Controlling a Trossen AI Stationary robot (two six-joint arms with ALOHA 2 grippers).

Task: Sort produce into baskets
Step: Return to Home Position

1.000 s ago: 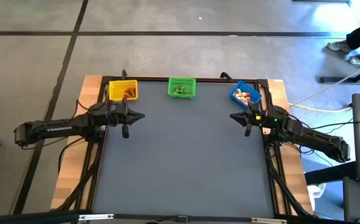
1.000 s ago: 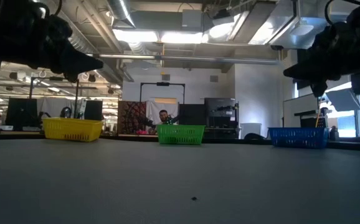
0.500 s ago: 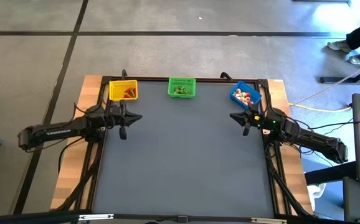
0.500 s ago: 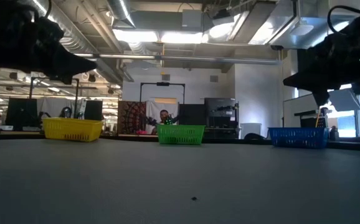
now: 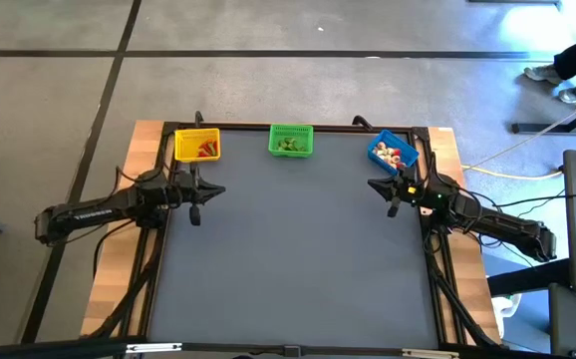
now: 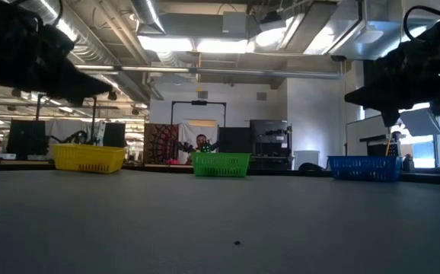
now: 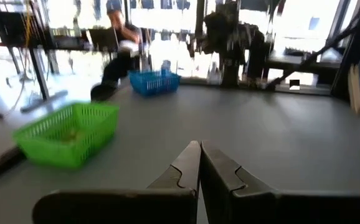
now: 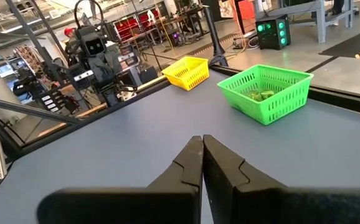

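Three mesh baskets stand in a row along the table's far edge. The yellow basket (image 5: 197, 146) holds red produce, the green basket (image 5: 291, 141) holds green pieces, and the blue basket (image 5: 394, 152) holds red and cream pieces. My left gripper (image 5: 218, 189) hovers level at the left side, just nearer than the yellow basket. It is shut and empty (image 7: 200, 149). My right gripper (image 5: 373, 185) hovers level at the right side, just nearer than the blue basket, also shut and empty (image 8: 202, 142). Both point toward the table's middle.
The grey mat (image 5: 298, 259) spreads between the arms and toward the near edge, with one small dark speck (image 6: 237, 243) on it. A person (image 6: 200, 141) sits in the room beyond the green basket. Someone's feet (image 5: 567, 70) show off the table's far right.
My left gripper has drawn back toward the table's left edge and sunk a little, staying shut. My right gripper has sunk slightly, also staying shut. The baskets have not moved.
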